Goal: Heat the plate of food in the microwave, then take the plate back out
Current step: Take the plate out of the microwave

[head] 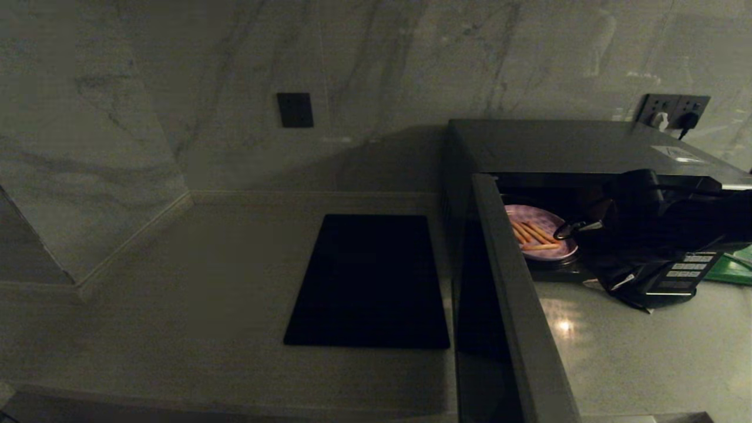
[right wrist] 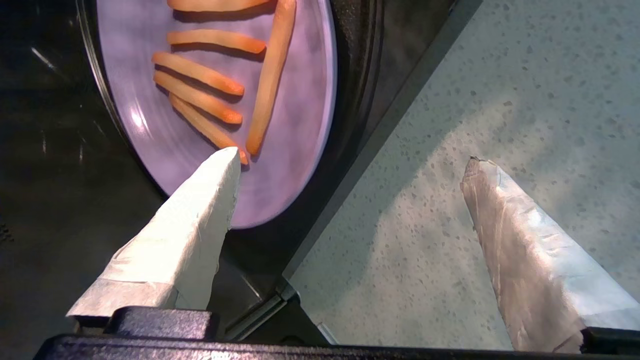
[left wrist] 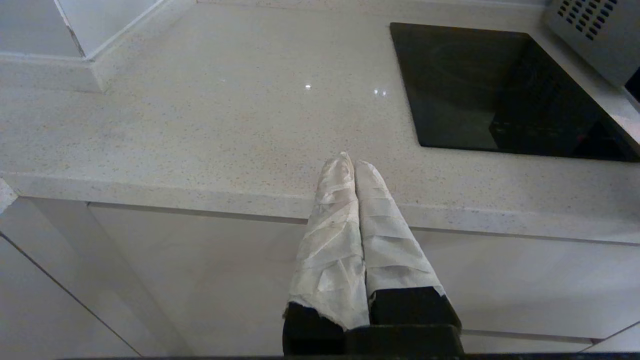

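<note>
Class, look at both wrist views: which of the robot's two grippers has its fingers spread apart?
The right gripper, at the microwave opening by the plate of food, has widely separated fingers. The left gripper, parked over the counter edge, has fingers pressed together.

A left gripper (left wrist: 354, 167) with two fingers (left wrist: 332, 235) wrapped in white tape, pressed together and holding nothing, hangs over the front edge of a pale speckled tabletop (left wrist: 210, 115). A flat black cooktop slab (left wrist: 480, 85) is set into the tabletop beyond. A vented grey microwave (left wrist: 595, 30) corner sits past it. White cabinet fronts (left wrist: 200, 280) lie below.
</note>
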### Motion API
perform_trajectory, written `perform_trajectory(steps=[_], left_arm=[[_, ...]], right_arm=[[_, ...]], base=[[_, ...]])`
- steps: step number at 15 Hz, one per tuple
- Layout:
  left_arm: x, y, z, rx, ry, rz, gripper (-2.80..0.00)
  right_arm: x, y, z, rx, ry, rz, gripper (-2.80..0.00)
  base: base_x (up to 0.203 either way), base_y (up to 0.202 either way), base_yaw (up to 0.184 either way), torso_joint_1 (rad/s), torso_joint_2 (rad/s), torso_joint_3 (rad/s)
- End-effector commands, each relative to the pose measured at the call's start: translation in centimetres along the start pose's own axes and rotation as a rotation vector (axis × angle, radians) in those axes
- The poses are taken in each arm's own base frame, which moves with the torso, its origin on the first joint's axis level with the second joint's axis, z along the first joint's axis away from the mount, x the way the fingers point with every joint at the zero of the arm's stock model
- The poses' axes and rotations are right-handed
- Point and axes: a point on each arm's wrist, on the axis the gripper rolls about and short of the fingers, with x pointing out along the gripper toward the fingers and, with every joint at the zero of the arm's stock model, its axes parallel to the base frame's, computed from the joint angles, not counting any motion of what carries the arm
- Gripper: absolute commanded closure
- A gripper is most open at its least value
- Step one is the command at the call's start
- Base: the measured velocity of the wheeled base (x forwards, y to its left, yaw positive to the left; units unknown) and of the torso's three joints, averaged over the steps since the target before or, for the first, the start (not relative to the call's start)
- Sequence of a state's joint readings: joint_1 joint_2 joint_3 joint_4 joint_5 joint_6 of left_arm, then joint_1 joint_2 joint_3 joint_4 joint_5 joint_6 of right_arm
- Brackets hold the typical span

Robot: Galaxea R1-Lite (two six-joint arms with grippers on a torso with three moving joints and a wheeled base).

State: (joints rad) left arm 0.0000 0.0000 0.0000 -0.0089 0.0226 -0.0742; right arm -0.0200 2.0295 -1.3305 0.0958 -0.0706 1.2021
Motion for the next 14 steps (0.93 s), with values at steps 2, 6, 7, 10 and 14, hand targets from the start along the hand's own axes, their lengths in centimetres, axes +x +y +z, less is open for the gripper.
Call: perform_trajectory(steps=[2,6,7,10,14], left_arm=[[0.0,0.0,0.0,-0.001,0.000,0.000,0.00],[0.0,0.0,0.0,-0.001,0.000,0.000,0.00],[0.0,0.0,0.0,-0.001,0.001,0.001,0.00],[0.0,0.0,0.0,-0.001,0.001,0.001,0.00],[0.0,0.0,0.0,-0.001,0.001,0.001,0.00]], right_arm=[[1.0,0.3,0.1,0.008,0.000,0.000,-2.80],[2.2,1.1,0.3,0.009,-0.005,0.012,-2.80],[2.5,1.2,0.2,0.009,-0.004,0.012,-2.80],[3.4,1.5,0.3,0.009,-0.006,0.014,-2.80],[4.2,1.6,0.3,0.007,-0.007,0.011,-2.80]], base=[[0.000,0.000,0.000,0.000,0.00,0.000],[0.000,0.000,0.000,0.000,0.00,0.000],[0.000,0.000,0.000,0.000,0.00,0.000],[0.000,0.000,0.000,0.000,0.00,0.000],[0.000,0.000,0.000,0.000,0.00,0.000]])
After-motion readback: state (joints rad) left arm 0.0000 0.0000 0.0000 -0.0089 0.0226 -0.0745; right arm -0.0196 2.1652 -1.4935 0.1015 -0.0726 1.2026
